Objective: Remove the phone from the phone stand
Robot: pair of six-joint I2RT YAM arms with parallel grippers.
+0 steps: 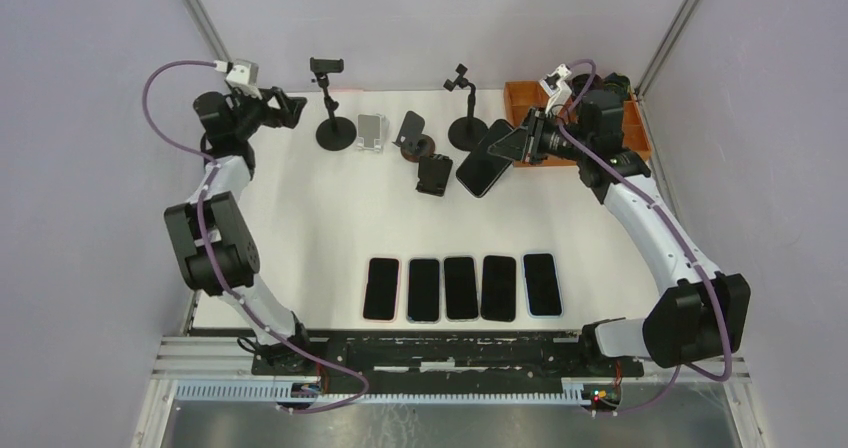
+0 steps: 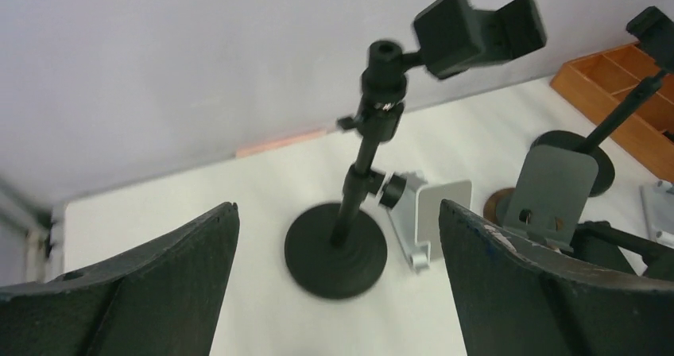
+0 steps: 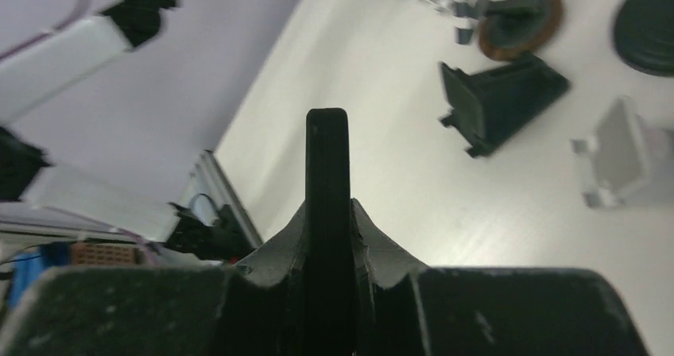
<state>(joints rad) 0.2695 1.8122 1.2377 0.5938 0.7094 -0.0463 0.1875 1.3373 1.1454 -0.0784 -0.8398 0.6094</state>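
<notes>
Row of five phones flat at 6 o'clock on the tabletop. At 1 o'clock the right fingers are clamped on the phone, tilted, seemingly off the wedge stand just beside it. Left fingers are wide and hold nothing at 11 o'clock, near the pole stand. Tray sits far at 2 o'clock. To finish well, keep the squeeze firm, swing clear of the stands, level the phone and lower it onto bare tabletop before letting go.
</notes>
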